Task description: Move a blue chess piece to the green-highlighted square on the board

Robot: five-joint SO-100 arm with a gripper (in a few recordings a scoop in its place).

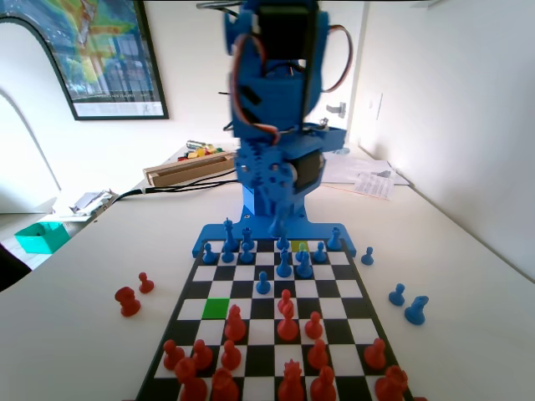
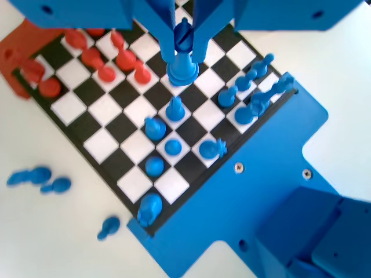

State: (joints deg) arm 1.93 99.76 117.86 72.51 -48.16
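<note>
In the wrist view the gripper point(image 2: 184, 43) hangs from the top edge with its jaws pinching a blue piece point(image 2: 183, 62) by the head; the piece's flared base shows just below the jaw tips, over the middle of the board point(image 2: 110, 153). Whether that base touches the board or hangs above it cannot be told. The held piece has a slotted top (more like a taller piece than a ball-headed pawn, though the jaws hide much of it).

In the fixed view the blue arm point(image 1: 276, 125) leans over the far end of the board point(image 1: 351, 288), and its gripper point(image 1: 277, 224) is low over the far rows, blurred, among the blue pieces there. The green square point(image 1: 216, 308) lies on the left half of the board, about midway along it, bare, with a red pawn point(image 1: 235, 323) just right of and nearer than it. A paler yellow-green square point(image 1: 298, 246) sits in the far rows. One blue pawn point(image 1: 263, 283) stands alone ahead of the others, far and right of the green square.

Off the board on the desk point(image 1: 468, 276), three blue pieces point(image 1: 407, 302) lie at the right and two red ones point(image 1: 132, 295) at the left.
</note>
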